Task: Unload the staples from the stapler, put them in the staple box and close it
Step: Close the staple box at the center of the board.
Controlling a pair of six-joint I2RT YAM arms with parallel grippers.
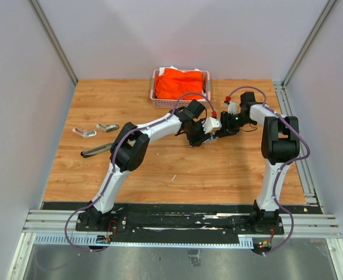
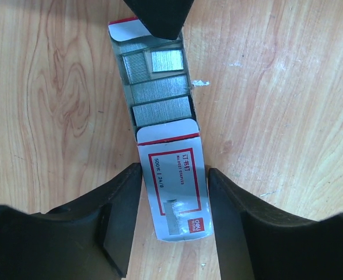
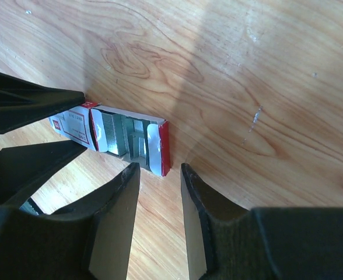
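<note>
Wood-grain tabletop (image 2: 276, 116) lay under both arms. Left gripper (image 2: 174, 175) was clamped across the white box (image 2: 177, 201), its long axis running straight ahead; the red-framed label (image 2: 172, 181) read "500K", with a deli logo (image 2: 198, 223). Beyond the fingertips (image 2: 130, 186), staples (image 2: 160, 87) filled the open tray (image 2: 126, 96). At its far end the right gripper (image 3: 160, 167) stood parted, holding nothing.

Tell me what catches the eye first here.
An opened white staple box showing silvery staples sits mid-table, clamped by the left gripper, with the right gripper open at its opened end. Behind, bright orange cloth fills a pink basket.
</note>
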